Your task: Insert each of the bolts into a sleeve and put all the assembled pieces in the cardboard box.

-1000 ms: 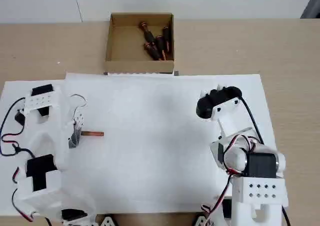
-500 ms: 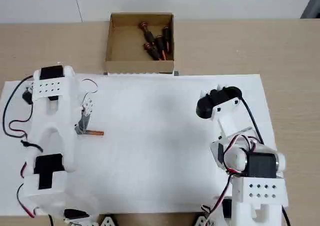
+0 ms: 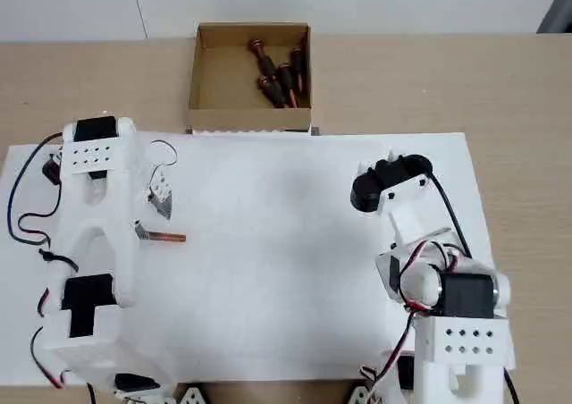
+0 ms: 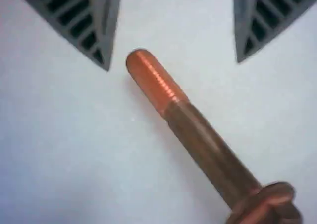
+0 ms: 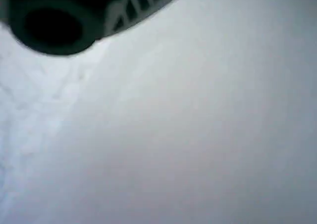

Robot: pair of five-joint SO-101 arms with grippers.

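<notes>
Left gripper point(image 4: 172, 63) jaws stood wide astride the threaded tip of the copper bolt point(image 4: 198, 140) lying on white paper point(image 3: 295, 243); right gripper point(image 3: 374, 188) clamped a black sleeve point(image 5: 52, 46).

A copper bolt point(image 4: 198, 135), bright orange at the thread and dull brown along the shank, is seen at the left gripper's point(image 4: 172, 64) grey, slat-patterned fingers point(image 4: 84, 21), on a plain white sheet point(image 4: 59, 149).

The left gripper point(image 4: 172, 43) is spread wide over white paper point(image 4: 69, 154). A copper bolt point(image 4: 198, 140) lies flat, its threaded end between the fingers point(image 4: 81, 23), touching neither.
</notes>
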